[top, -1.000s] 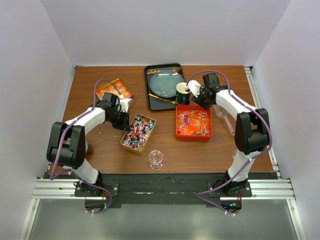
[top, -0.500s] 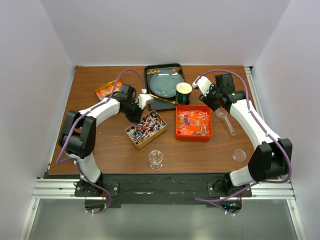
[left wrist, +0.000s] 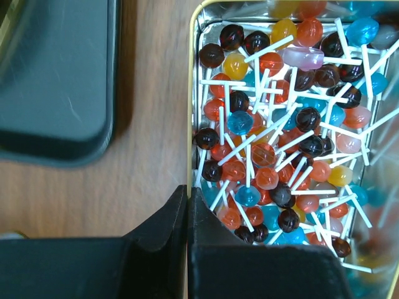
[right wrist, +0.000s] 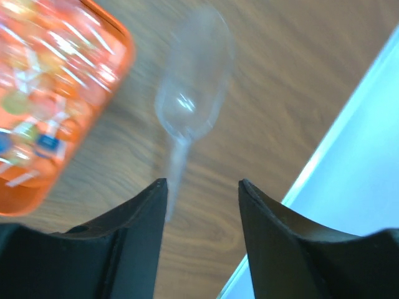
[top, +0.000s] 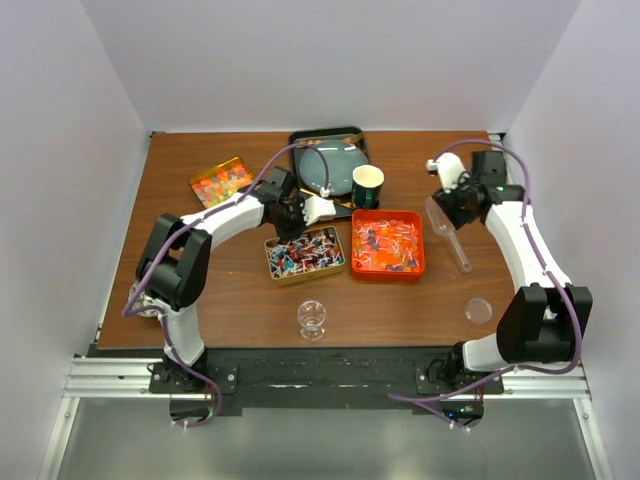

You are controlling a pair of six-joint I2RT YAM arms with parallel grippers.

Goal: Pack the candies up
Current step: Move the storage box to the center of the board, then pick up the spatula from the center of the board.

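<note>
Candies (left wrist: pixel 266 178), sticks pointing every way, fill a gold rectangular tin (left wrist: pixel 192 112), rim pinched by the closed left gripper (left wrist: pixel 187 190), lying crosswise beside an orange plastic tray (top: pixel 388 274); right gripper (right wrist: pixel 202 184) parted, empty, above a clear plastic scoop (right wrist: pixel 192 106).

**Both arms extended: left gripper closed, right gripper parted**

The left arm (top: pixel 228 215) is bent sharply at the elbow. Its forearm reaches rightward toward the centre, with the wrist pitched down. The left gripper (left wrist: pixel 188 194) has its jaws pressed together, no gap showing. The right arm (top: pixel 522 238) stretches up the right side, wrist turned inward. The right gripper (right wrist: pixel 202 184) points downward, jaws standing apart with nothing between them.
</note>
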